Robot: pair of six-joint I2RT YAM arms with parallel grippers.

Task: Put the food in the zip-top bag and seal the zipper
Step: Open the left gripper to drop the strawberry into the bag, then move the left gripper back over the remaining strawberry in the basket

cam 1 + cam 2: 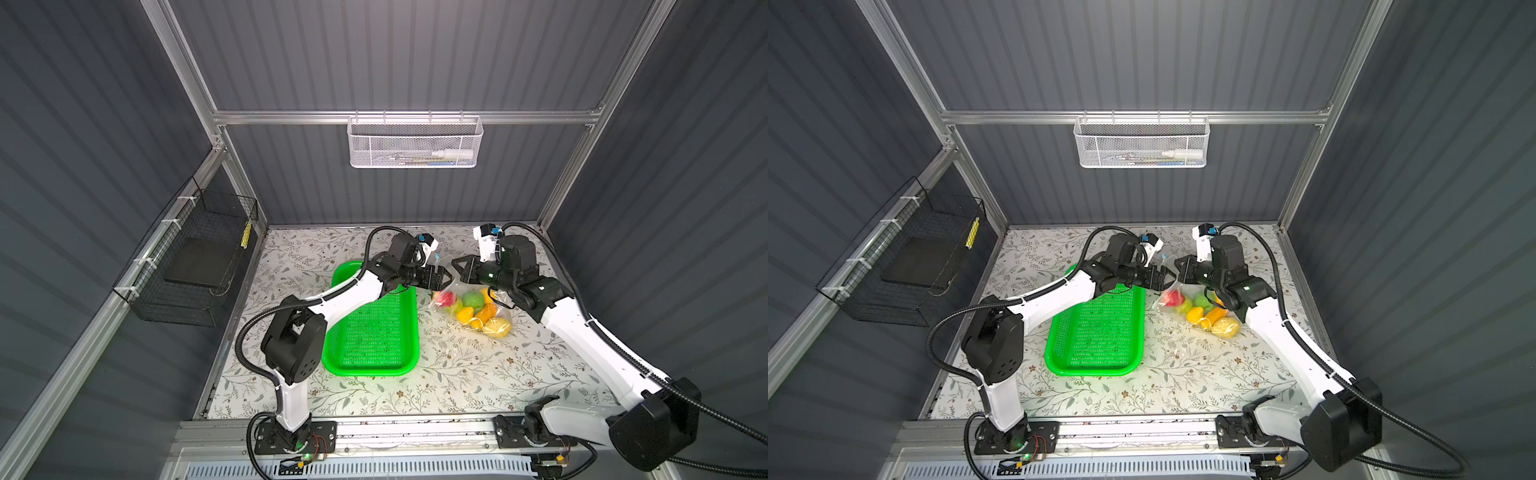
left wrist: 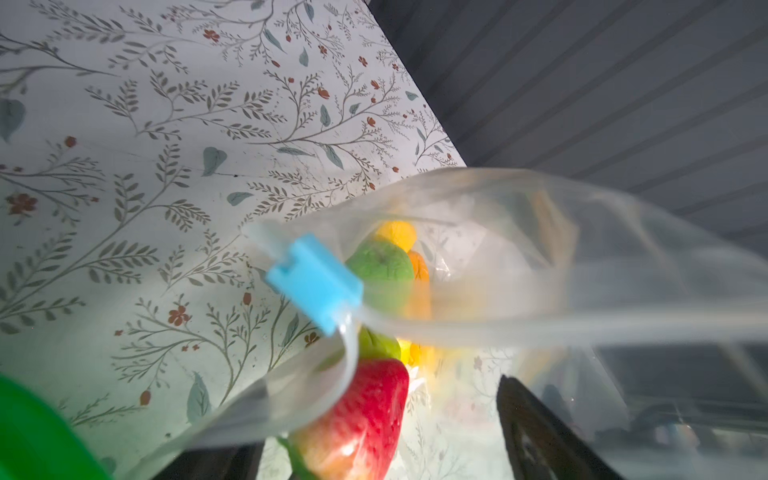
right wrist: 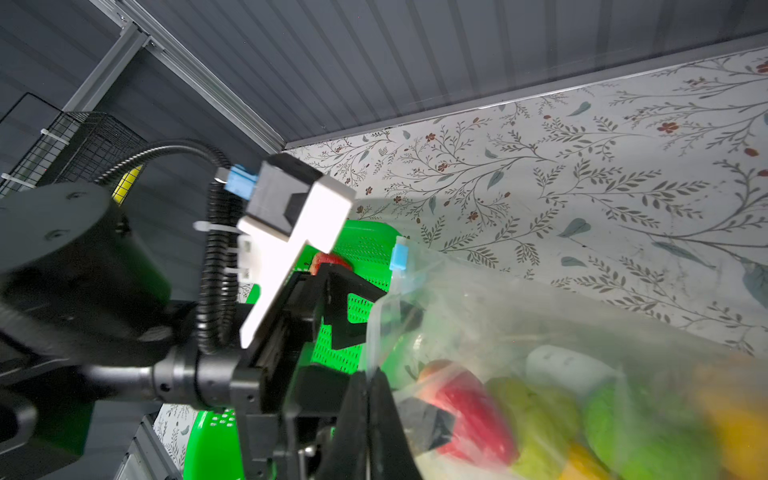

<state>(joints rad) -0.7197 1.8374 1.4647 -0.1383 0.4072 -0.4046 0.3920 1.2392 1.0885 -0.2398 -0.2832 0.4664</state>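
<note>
Seeing right gripper (image 3: 369,386) pinched tight on the zip-top bag (image 2: 561,257) near its mouth, holding that end up off the table (image 1: 457,374). Seeing left gripper (image 1: 448,280) spread wide, gripping nothing, just beside the blue slider (image 2: 313,282). Noting zipper (image 2: 478,328) unsealed, food (image 1: 478,311) inside, low end resting near the green basket (image 1: 374,328). Risks:
- missing the small slider and pinching film instead
- tugging the bag out of the single pinch
- spilling the strawberry (image 2: 361,415) sitting at the mouth

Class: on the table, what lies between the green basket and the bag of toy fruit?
Nothing: only a narrow strip of bare floral table cover separates the green basket from the zip-top bag, as both top views show.
</note>
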